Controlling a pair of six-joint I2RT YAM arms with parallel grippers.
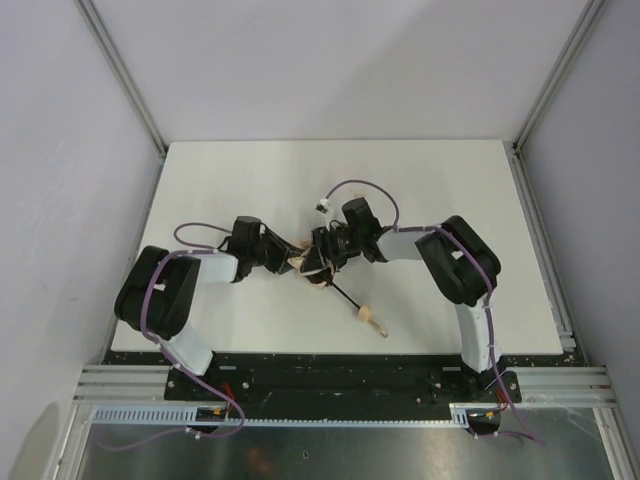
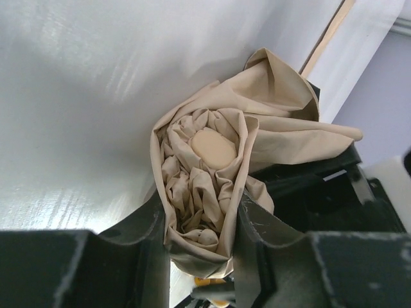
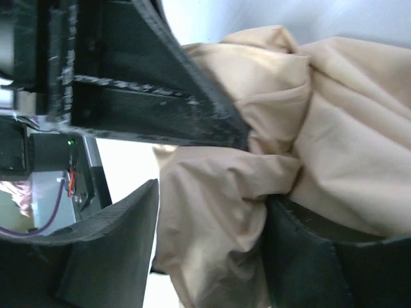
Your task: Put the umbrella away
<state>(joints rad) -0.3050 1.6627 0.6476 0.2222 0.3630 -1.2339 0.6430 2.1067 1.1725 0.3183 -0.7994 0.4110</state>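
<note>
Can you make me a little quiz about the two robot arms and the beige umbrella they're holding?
1. True or false: the umbrella is spread wide open over the table.
2. Pick one. The wooden handle lies: A, nearer the far edge than the fabric bundle; B, nearer the arms' bases than the fabric bundle; C, hanging off the table.
3. In the left wrist view, what sits between the fingers of the left gripper?

Key: 1, false: it is bunched up small. 2, B. 3, the umbrella's crumpled tan fabric.
</note>
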